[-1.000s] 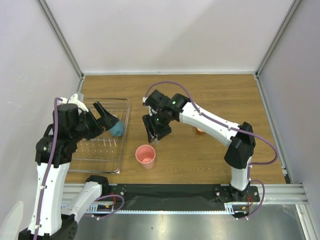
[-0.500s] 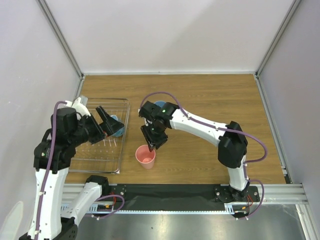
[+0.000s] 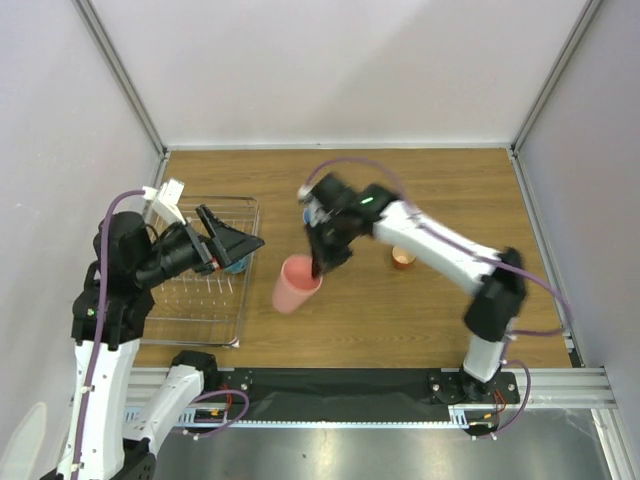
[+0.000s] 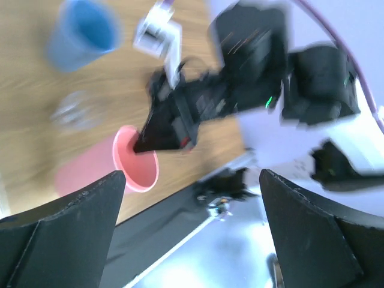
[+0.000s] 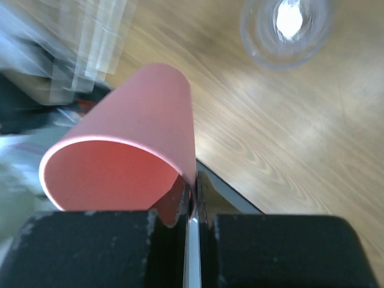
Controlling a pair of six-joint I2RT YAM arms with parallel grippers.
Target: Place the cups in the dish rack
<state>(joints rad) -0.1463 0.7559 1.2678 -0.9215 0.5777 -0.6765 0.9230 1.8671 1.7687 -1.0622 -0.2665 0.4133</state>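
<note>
My right gripper (image 3: pixel 320 266) (image 5: pixel 193 192) is shut on the rim of the pink tumbler (image 3: pixel 296 285) (image 5: pixel 138 120), one finger inside and one outside. The tumbler hangs tilted just right of the dish rack (image 3: pixel 200 300). My left gripper (image 3: pixel 246 244) (image 4: pixel 192 180) stands wide open over the rack's right edge with nothing between its fingers. Below it a blue-grey mug (image 3: pixel 235 264) lies in the rack, partly hidden. The orange mug (image 3: pixel 403 257) stands on the table to the right. The left wrist view shows the light-blue tumbler (image 4: pixel 81 36) and the clear glass (image 4: pixel 75 111) (image 5: pixel 288 27) beyond the pink tumbler (image 4: pixel 102 171).
The wooden table (image 3: pixel 420 310) is walled by white panels at the back and on both sides. My right arm (image 3: pixel 440 240) reaches across the middle of the table. A black strip and metal rail (image 3: pixel 350 385) run along the near edge.
My right gripper came down on the pink tumbler's rim, shut on it, and has lifted and tilted it. My left gripper rose and moved right, toward the pink tumbler, staying open.
</note>
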